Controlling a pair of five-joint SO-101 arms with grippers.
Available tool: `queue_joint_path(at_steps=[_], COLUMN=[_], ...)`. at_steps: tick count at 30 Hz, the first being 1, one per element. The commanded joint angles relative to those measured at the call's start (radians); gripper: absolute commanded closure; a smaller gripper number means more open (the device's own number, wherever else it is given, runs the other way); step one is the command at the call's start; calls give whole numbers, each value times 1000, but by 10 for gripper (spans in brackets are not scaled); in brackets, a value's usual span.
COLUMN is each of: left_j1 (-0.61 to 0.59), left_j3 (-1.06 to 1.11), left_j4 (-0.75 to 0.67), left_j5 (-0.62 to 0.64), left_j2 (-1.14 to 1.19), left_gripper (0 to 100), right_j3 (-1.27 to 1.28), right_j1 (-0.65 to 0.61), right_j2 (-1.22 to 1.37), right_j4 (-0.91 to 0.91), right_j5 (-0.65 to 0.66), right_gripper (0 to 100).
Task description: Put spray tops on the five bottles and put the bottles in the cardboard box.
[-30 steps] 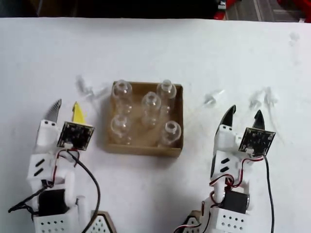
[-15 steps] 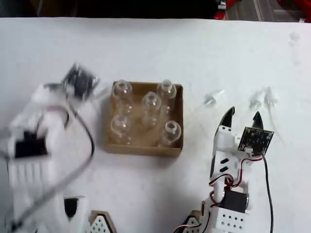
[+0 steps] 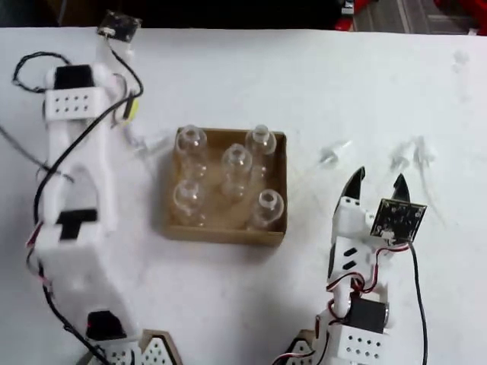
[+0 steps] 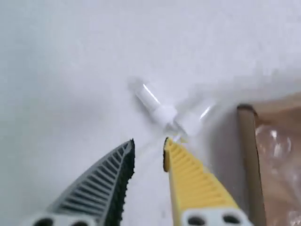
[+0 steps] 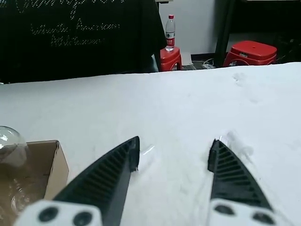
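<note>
Left gripper: slightly parted, nothing held; spray top seen just ahead. Right gripper: spread wide, empty. High view: spray top located at box's 10 o'clock.

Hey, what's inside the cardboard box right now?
Five clear bottles stand upright inside the cardboard box, and their necks look uncapped. The box floor directly under them is covered by the bottles, so anything lying there can't be seen.

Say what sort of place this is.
Probably a robotics lab or workshop: a white table holds a cardboard box of clear bottles between two small robot arms, and red stools stand beyond it.
</note>
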Motion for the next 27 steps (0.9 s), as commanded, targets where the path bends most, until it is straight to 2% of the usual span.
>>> queue_joint_path(at_steps=[1,4,9,17,21,27], left_j1=[24,24,21,5,-21,-21], left_j3=[-319,-483,-744,-1126,-1120,-1115], left_j4=[9,8,38,210,238,241], left_j5=[315,414,471,545,591,591], left_j2=[259,427,661,875,894,900], left_gripper=[890,890,890,863,793,786], right_j3=[11,29,29,29,29,29], right_j1=[-10,-12,-13,-13,-13,-15], right_j2=[-5,-5,-5,-5,-5,-5], right_j4=[-58,-87,-87,-87,-88,-88], right_j5=[3,3,5,5,5,5], right_gripper=[787,787,787,787,787,787])
